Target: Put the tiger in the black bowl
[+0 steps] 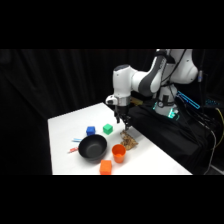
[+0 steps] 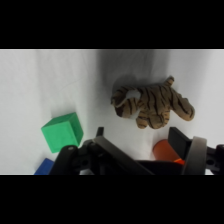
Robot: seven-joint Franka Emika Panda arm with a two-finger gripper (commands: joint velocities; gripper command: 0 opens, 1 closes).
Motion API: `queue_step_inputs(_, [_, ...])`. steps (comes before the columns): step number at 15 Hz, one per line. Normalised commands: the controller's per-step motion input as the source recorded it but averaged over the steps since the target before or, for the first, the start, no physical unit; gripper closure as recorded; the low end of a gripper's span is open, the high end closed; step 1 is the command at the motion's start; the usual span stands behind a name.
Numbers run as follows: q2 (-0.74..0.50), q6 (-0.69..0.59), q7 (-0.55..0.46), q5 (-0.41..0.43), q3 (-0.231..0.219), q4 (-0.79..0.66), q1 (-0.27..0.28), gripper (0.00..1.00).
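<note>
The tiger [image 1: 129, 141] [image 2: 150, 105], a tan toy with dark stripes, lies on the white table at the right, just behind the orange cup. The black bowl [image 1: 93, 148] sits near the table's front left and is partly in the wrist view. My gripper [image 1: 124, 121] [image 2: 137, 134] hangs a little above and behind the tiger, clear of it. It is open, its two black fingers spread apart with nothing between them.
An orange cup [image 1: 118, 152] [image 2: 164, 149] stands between the bowl and the tiger. An orange cube [image 1: 105, 167] lies at the front edge. A green cube [image 1: 107, 129] [image 2: 62, 131] and a blue cube [image 1: 90, 131] [image 2: 46, 166] sit behind the bowl.
</note>
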Motion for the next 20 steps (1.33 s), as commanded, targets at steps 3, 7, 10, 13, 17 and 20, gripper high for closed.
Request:
queue_step_inputs(3, [0.29,0.39,0.16,-0.031,0.061,-0.04,0.071,0.00])
queue_step_inputs(7, [0.26,0.33,0.13,-0.061,0.025,-0.01,0.045,0.00])
queue_step_inputs(10, [0.22,0.25,0.05,-0.026,0.030,0.04,-0.010,0.00])
queue_step_inputs(13, [0.22,0.19,0.03,-0.017,0.040,0.08,-0.036,0.00])
queue_step_inputs(17, [0.19,0.18,0.02,-0.025,0.038,0.08,-0.036,0.42])
queue_step_inputs(20, [0.15,0.16,0.02,-0.015,0.045,0.05,-0.038,0.67])
